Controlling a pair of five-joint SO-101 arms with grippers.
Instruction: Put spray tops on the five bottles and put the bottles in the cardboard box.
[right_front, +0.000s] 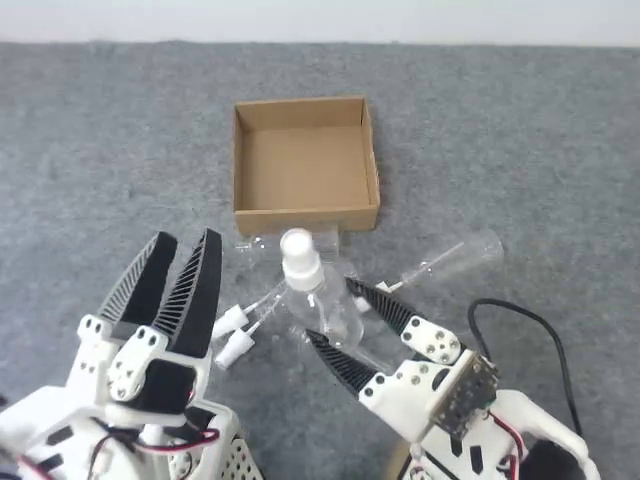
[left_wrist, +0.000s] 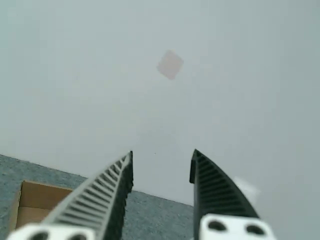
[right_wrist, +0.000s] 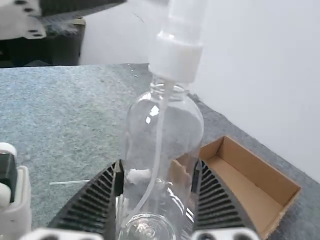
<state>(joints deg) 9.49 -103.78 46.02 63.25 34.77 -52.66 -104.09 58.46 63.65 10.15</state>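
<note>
A clear bottle (right_front: 328, 308) stands upright between the fingers of my right gripper (right_front: 331, 312), which is shut on its body. A white spray top (right_front: 300, 250) sits on its neck, with the dip tube running down inside. In the right wrist view the bottle (right_wrist: 162, 135) and spray top (right_wrist: 177, 50) rise from the right gripper (right_wrist: 159, 172). The cardboard box (right_front: 305, 165) lies open beyond them, with nothing inside. My left gripper (right_front: 187, 240) is raised at the near left, open and holding nothing. The left gripper (left_wrist: 162, 155) points towards the wall above the box (left_wrist: 35, 205).
Other clear bottles lie on the grey carpet, one to the right (right_front: 455, 258) and one by the box's front wall (right_front: 255, 245). Two loose white spray tops (right_front: 233, 335) lie between the arms. A black cable (right_front: 540, 330) loops at the right.
</note>
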